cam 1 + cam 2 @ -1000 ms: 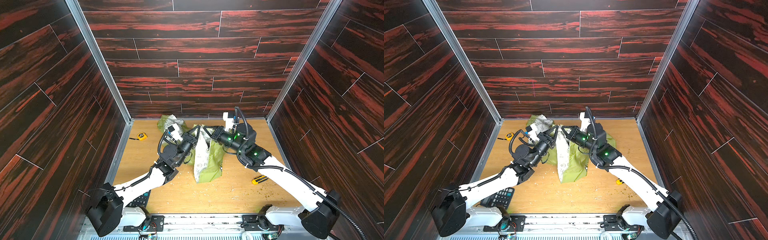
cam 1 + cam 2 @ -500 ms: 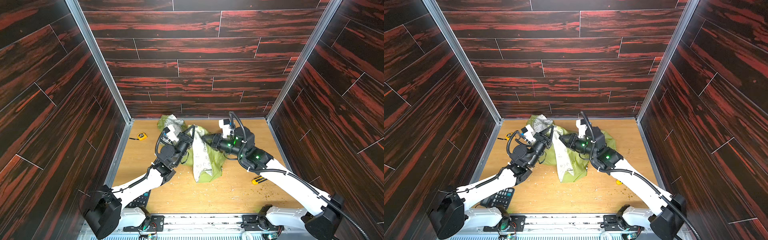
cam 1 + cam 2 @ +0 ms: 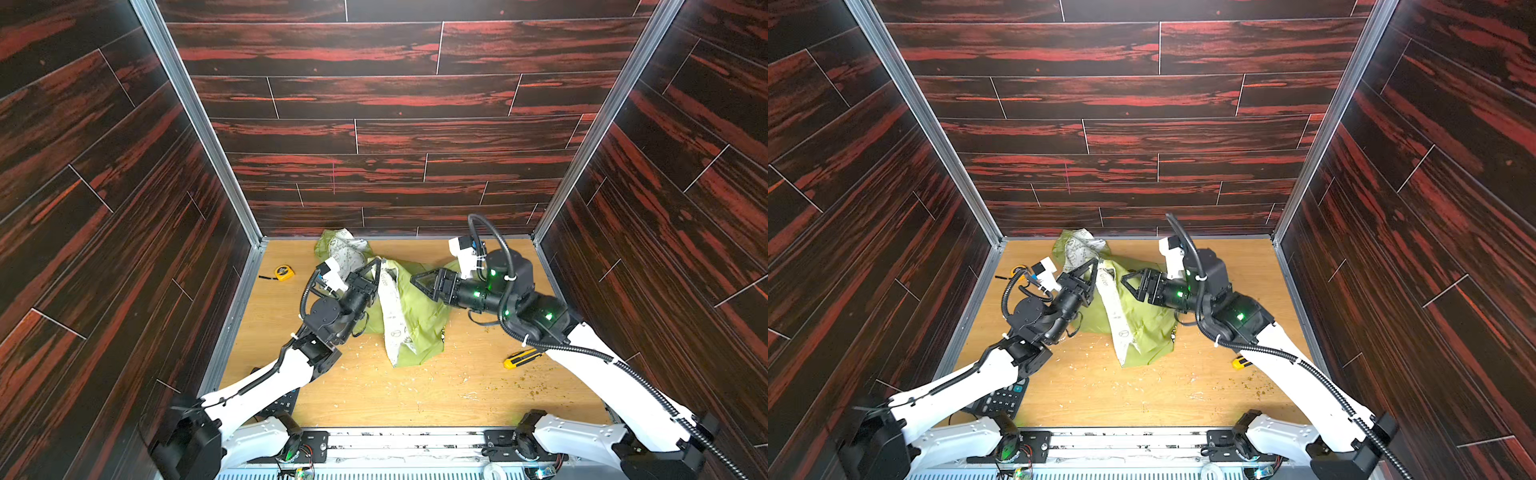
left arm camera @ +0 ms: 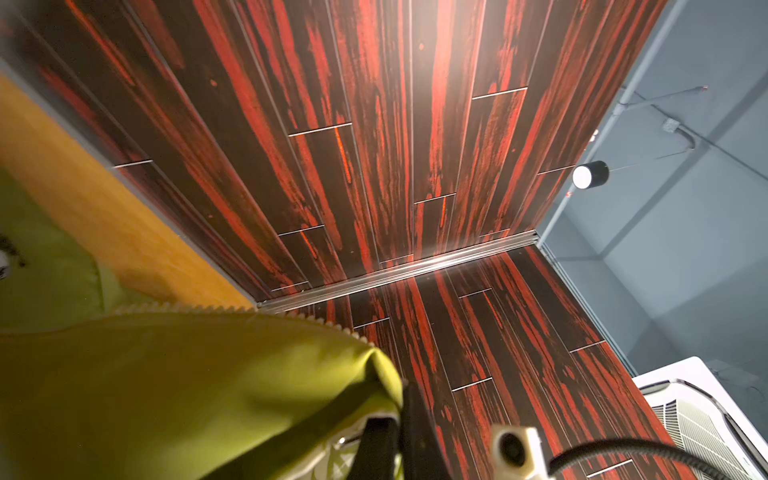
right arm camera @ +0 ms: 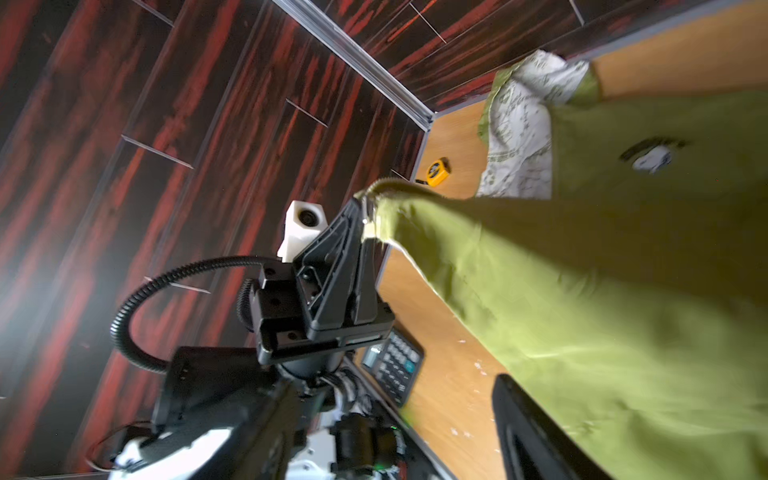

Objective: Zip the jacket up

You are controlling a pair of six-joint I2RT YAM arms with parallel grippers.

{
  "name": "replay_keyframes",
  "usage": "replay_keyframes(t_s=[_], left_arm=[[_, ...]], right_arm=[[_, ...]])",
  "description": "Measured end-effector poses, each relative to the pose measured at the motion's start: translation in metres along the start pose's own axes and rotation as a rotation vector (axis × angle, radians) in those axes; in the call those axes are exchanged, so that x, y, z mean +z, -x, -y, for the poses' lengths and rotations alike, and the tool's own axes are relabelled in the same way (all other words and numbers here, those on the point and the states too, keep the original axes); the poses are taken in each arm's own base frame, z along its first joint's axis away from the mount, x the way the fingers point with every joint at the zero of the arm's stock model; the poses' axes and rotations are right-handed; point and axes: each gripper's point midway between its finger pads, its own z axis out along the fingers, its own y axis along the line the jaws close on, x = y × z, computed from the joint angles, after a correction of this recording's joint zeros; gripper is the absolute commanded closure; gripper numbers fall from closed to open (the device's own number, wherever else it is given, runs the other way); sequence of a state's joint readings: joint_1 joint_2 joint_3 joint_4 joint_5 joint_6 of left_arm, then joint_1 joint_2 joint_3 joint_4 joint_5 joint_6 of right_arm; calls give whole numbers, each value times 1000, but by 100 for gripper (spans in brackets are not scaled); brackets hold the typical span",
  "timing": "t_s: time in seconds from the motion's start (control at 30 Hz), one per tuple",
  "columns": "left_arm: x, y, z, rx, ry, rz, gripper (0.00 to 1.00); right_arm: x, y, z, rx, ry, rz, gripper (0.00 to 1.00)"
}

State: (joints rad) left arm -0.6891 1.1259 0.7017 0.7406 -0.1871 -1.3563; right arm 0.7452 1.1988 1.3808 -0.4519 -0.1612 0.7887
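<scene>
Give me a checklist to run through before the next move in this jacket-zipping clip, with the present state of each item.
1. Grip: left pincer shut on the jacket at its zipper edge: ok.
2. Free arm: right pincer open and holding nothing: ok.
3. Zipper slider located: cannot tell; only the zipper teeth show in the left wrist view.
4. Front halves flat and lined up: not ok; the jacket hangs bunched, with the white lining turned outward.
5. Clutter: tape measure and utility knife lie apart from the fabric: ok.
</scene>
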Motion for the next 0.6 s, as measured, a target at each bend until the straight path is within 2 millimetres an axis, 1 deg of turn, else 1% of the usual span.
replay_keyframes(t_s=[0.07, 0.13, 0.17, 0.27, 0.33, 0.4, 0.53, 0.6], left_arm=[[-7, 1, 1, -9, 24, -6, 100], [-14, 2, 0, -20, 53, -15, 100], [-16, 2, -1, -24, 66, -21, 100], [-25, -1, -10, -44, 115, -45, 100], [-33, -4, -22, -59, 157, -58, 100], [-41, -7, -36, -76, 199, -71, 100], [-53, -13, -61, -107, 272, -93, 100], [-58, -14, -68, -117, 290, -100, 100]], right_arm=[[5, 5, -1, -50, -28, -22, 20], [16, 2, 6, -87, -70, -70, 20], [21, -2, 12, -96, -88, -96, 20], [39, -22, 31, -98, -130, -198, 19], [48, -34, 40, -88, -133, -252, 17], [52, -44, 45, -78, -130, -290, 17], [57, -55, 53, -61, -134, -332, 17], [60, -60, 64, -48, -162, -343, 17]])
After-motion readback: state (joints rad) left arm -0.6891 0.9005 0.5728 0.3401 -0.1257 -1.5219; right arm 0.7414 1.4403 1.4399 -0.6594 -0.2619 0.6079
